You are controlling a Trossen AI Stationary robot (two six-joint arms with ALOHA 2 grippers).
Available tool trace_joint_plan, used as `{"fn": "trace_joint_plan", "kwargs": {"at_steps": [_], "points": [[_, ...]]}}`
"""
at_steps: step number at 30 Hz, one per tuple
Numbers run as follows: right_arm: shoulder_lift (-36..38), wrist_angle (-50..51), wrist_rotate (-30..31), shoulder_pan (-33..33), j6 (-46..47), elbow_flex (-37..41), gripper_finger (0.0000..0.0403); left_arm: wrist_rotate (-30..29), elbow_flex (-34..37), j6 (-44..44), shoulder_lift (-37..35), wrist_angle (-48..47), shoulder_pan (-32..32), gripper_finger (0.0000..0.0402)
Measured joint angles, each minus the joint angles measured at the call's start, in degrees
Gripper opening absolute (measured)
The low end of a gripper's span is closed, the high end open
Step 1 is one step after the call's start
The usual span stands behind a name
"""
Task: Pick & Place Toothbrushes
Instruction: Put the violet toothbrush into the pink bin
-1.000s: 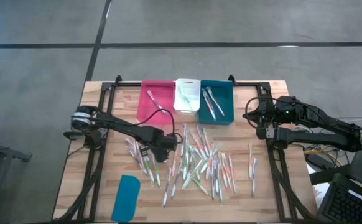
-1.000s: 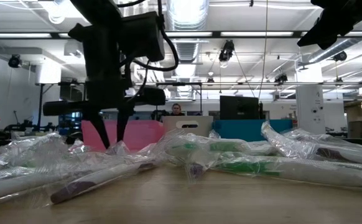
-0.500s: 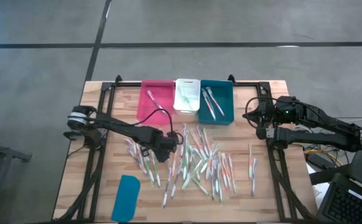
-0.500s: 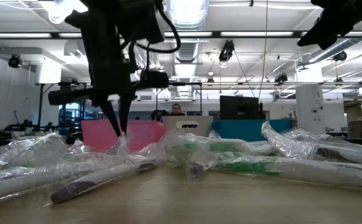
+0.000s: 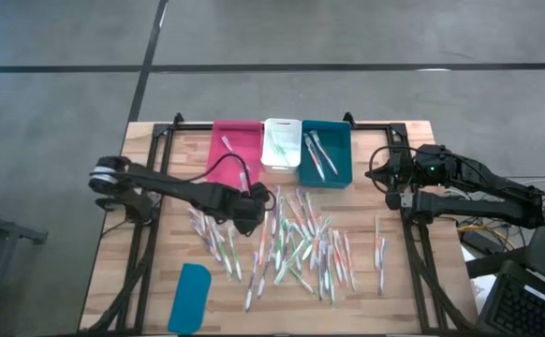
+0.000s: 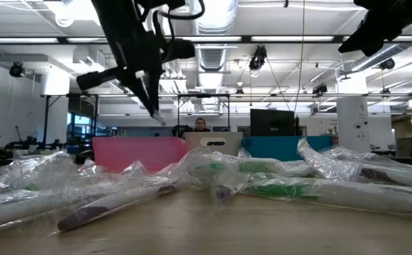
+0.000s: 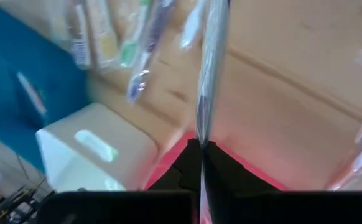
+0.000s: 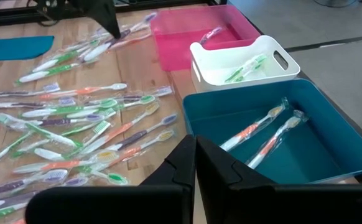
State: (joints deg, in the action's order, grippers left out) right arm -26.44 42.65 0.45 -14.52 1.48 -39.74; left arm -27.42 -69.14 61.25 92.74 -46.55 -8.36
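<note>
Toothbrushes (image 5: 301, 245), clear-wrapped, litter the table; left gripper (image 5: 257, 198) pinches one, right gripper (image 8: 195, 163) closed.

Toothbrushes (image 5: 301, 245) in glossy plastic wrap

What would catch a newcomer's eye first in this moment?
The heap of wrapped toothbrushes strewn across the middle of the table, in front of three bins in a row: pink bin, white bin and teal bin. The left gripper is raised near the pink bin, shut on a wrapped toothbrush; the right gripper waits at the table's right edge.
</note>
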Motion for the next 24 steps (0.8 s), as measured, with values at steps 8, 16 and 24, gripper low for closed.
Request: {"fn": "trace_joint_plan", "kwargs": {"at_steps": [8, 16, 24], "points": [[0.0, 0.0, 0.0, 0.0, 0.0, 0.0, 0.0008, -0.2, 0.0, 2.0, -5.2, 0.3, 2.2, 0.0005], [0.0, 0.0, 0.0, 0.0, 0.0, 0.0, 0.0008, 1.9, 0.0, 6.4, -11.3, 3.5, 11.2, 0.0005], [0.0, 0.0, 0.0, 0.0, 0.0, 0.0, 0.0008, 13.8, 0.0, 19.3, -14.0, 11.3, 24.5, 0.0003]]}}
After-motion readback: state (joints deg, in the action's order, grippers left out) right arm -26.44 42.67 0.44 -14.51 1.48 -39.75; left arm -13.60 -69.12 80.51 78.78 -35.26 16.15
